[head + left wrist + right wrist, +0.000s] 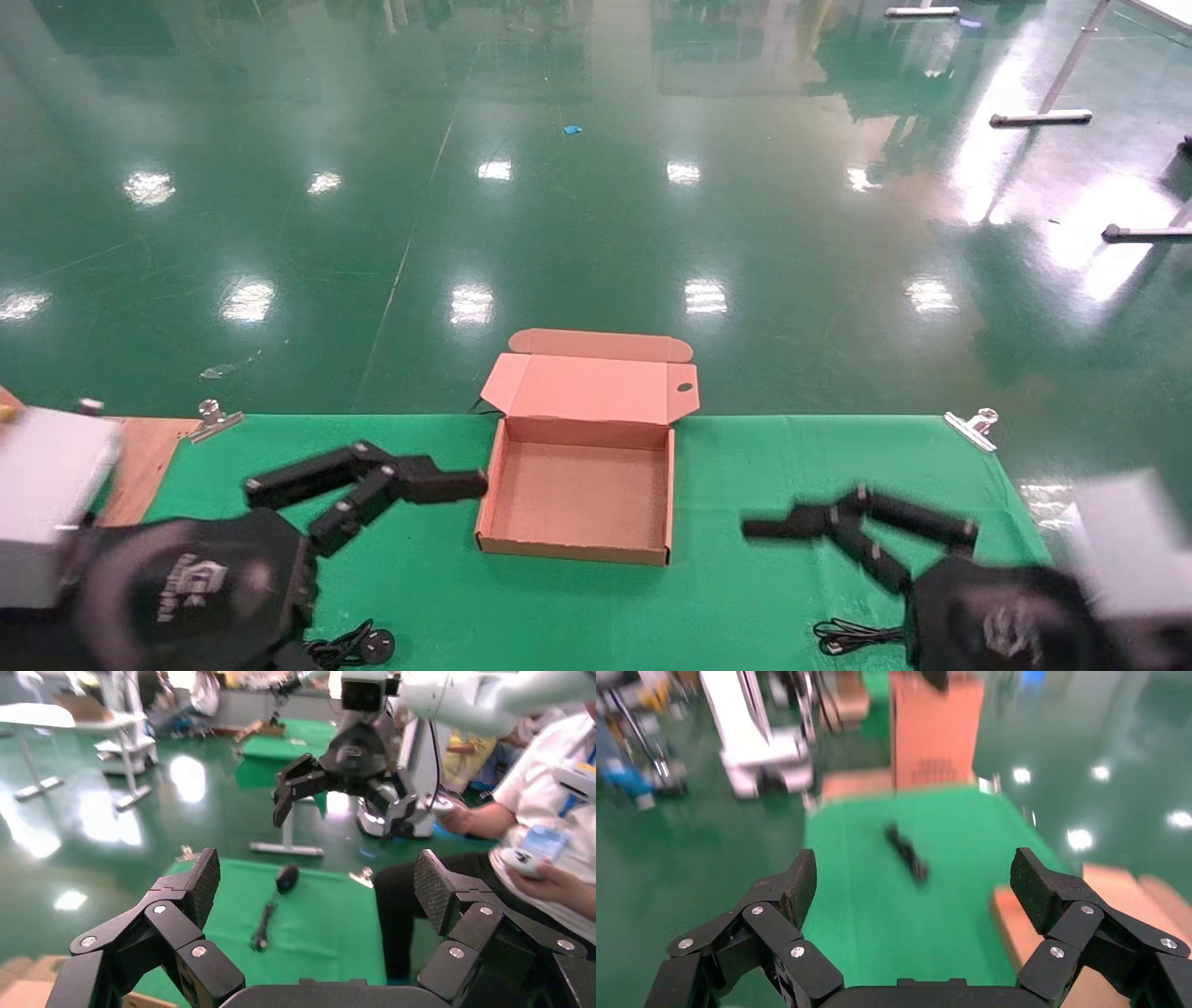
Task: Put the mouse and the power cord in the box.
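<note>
The box [494, 485] stands open at the middle of the green cloth, lid tilted back, nothing inside. Left of it my left gripper [368, 485] hovers open and holds nothing. My right gripper [857, 527] hovers open to the right of the box, also holding nothing. The power cord [358, 645] lies near the front edge, below my left wrist; the right wrist view shows the power cord [907, 852] beyond my right gripper [912, 878]. The mouse [287, 878] and its thin cable [265, 925] lie on the cloth beyond my left gripper [318, 881]. From the head only the mouse's cable [852, 636] shows.
Metal clips [971, 427] pin the cloth at the table's far corners. Bare wood [140, 457] shows at the left end. A seated person [534, 825] is close to the table's right side. A tall cardboard carton [935, 731] stands beyond the left end.
</note>
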